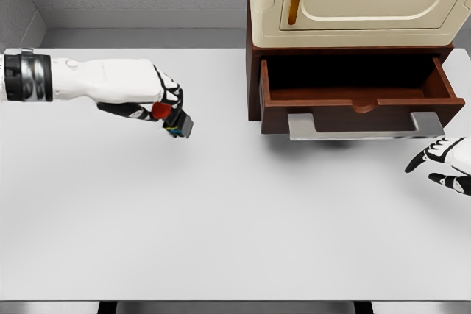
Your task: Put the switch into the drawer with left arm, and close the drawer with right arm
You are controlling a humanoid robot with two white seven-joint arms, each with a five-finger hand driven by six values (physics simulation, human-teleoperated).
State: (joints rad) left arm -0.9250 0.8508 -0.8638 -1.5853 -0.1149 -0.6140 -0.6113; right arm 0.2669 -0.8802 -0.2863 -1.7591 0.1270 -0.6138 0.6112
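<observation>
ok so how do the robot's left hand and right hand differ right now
The left hand is curled around the switch, held above the table well left of the open drawer; the right hand holds nothing, its fingers spread. The left arm shows from wrist cuff to fingers, while the right hand is cut off by the picture's right edge, below the drawer's handle. Both are white with black-marked fingers.

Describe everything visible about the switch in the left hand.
The switch is a small dark, boxy block with a red knob at its upper left and a blue-green edge along its underside. It looks like hard plastic. It sits tilted, held in the fingertips of the left hand, and appears lifted above the white table, well left of the open wooden drawer. Only the fingers touch it; finer details are too small to make out.
</observation>
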